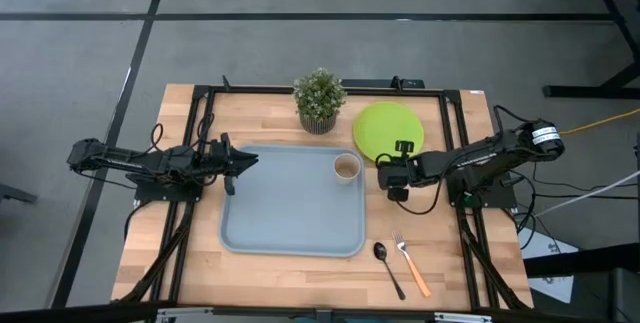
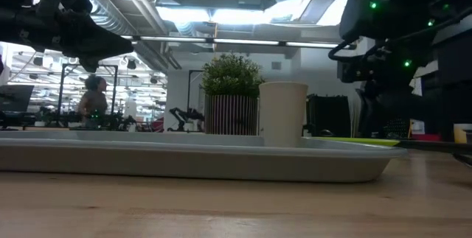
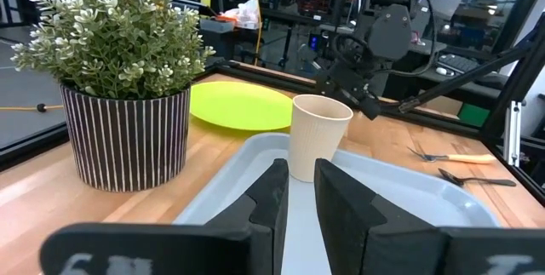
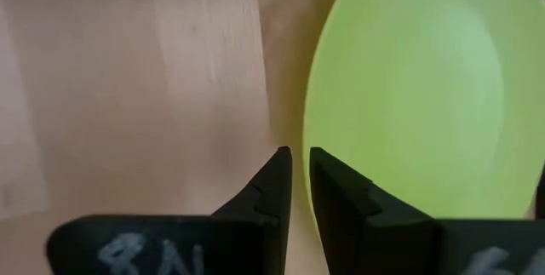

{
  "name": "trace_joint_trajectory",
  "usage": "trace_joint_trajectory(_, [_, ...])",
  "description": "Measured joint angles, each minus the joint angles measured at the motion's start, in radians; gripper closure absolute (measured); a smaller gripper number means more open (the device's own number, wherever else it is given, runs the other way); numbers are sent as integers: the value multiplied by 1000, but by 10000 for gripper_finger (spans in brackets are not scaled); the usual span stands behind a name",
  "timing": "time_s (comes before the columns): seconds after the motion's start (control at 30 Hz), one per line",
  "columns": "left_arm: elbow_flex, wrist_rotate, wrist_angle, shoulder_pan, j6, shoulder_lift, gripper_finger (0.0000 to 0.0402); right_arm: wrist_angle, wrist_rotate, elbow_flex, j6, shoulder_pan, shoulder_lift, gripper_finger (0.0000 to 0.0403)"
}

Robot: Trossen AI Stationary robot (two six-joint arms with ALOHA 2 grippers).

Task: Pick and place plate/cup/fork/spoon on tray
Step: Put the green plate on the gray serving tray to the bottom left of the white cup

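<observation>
The grey-blue tray (image 1: 290, 225) lies at the table's middle. The beige cup (image 1: 346, 167) stands upright on the tray's far right corner and also shows in the left wrist view (image 3: 319, 136). The lime-green plate (image 1: 388, 130) lies flat on the table beyond the tray's right side. The dark spoon (image 1: 388, 266) and the orange-handled fork (image 1: 411, 264) lie on the table near the tray's near right corner. My left gripper (image 1: 245, 161) hovers shut and empty over the tray's left rim. My right gripper (image 1: 388, 177) is shut and empty, pointing down above the table beside the plate's near edge (image 4: 315, 151).
A potted plant (image 1: 319, 99) in a striped pot stands behind the tray's far edge, left of the plate. Black frame rails (image 1: 455, 143) run along the table's sides. Bare wood shows between the tray and the spoon.
</observation>
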Motion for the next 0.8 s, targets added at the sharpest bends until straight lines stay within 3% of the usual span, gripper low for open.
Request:
trace_joint_trajectory(0.13, [0,0,0,0,0,0,348,83,-9,-46,-32,-19,1,353])
trace_joint_trajectory(0.8, [0,0,0,0,1,0,348,105,25,-104,-33,-24,0,353])
